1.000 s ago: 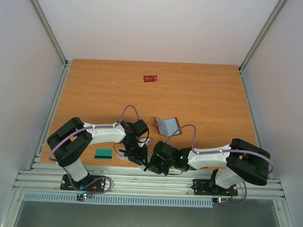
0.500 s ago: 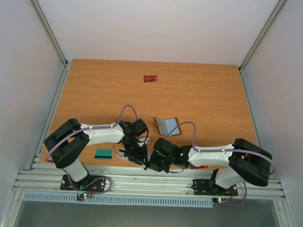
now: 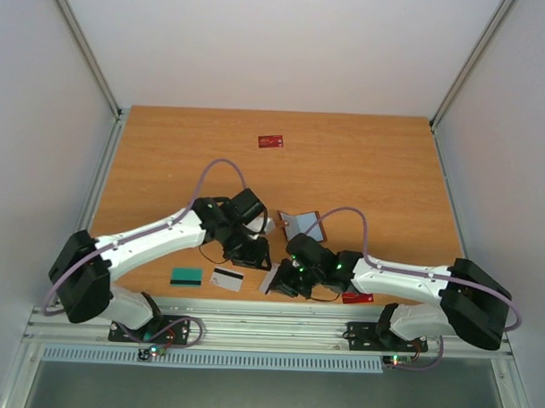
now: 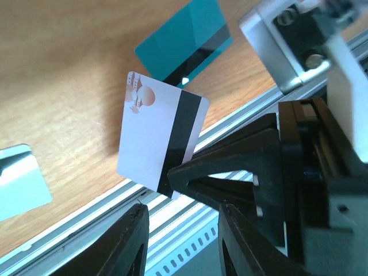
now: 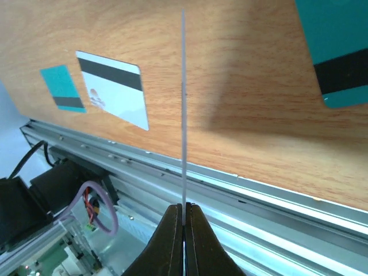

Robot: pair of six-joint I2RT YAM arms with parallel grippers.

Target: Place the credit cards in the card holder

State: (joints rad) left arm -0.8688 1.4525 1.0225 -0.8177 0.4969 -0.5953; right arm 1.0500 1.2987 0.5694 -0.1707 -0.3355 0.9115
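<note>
My right gripper (image 5: 184,215) is shut on a thin pale credit card (image 5: 183,103), held upright and seen edge-on above the table's near edge. From above, this card (image 3: 272,281) shows at the right gripper (image 3: 282,283). A white card with a black stripe (image 3: 227,279) and a teal card (image 3: 186,275) lie flat to its left. In the right wrist view another teal card (image 5: 339,52) lies flat at the upper right. My left gripper (image 4: 181,241) is open and empty, and hangs (image 3: 255,255) to the right of the white striped card (image 4: 158,135). The brown card holder (image 3: 303,225) lies open just beyond both grippers.
One red card (image 3: 271,141) lies far back on the wooden table (image 3: 381,181). A second red card (image 3: 357,298) lies by the near edge under the right arm. The aluminium rail (image 3: 268,329) runs along the front.
The left arm has pulled away from the near edge toward the card holder, uncovering the white striped card. The right gripper has shut on the pale card and risen slightly.
</note>
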